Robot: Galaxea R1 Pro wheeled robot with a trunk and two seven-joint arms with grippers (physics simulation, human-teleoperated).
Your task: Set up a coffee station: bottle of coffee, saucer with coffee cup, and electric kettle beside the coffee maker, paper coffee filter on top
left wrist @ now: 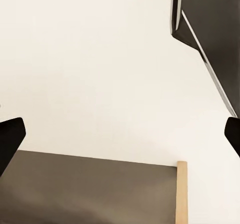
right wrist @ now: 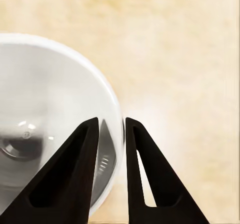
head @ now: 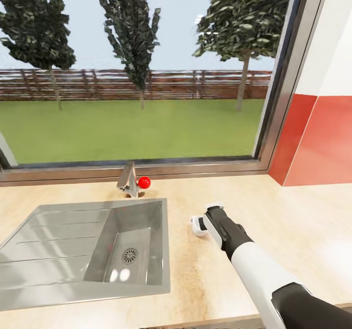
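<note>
Cup step: right end effector [right wrist: 111, 134] clamped on coffee cup rim over surface [head: 274, 211], right of sink [head: 73, 275]. Next: carry toward coffee maker. Left end effector [left wrist: 120, 134] apart.

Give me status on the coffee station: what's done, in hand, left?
Done: nothing visible; no station items stand on the kitchen countertop beside the sink. In hand: the right tool is pinched on the rim of the coffee cup, held low over the countertop. Left: setting the coffee cup down, and seemingly every other item.
</note>
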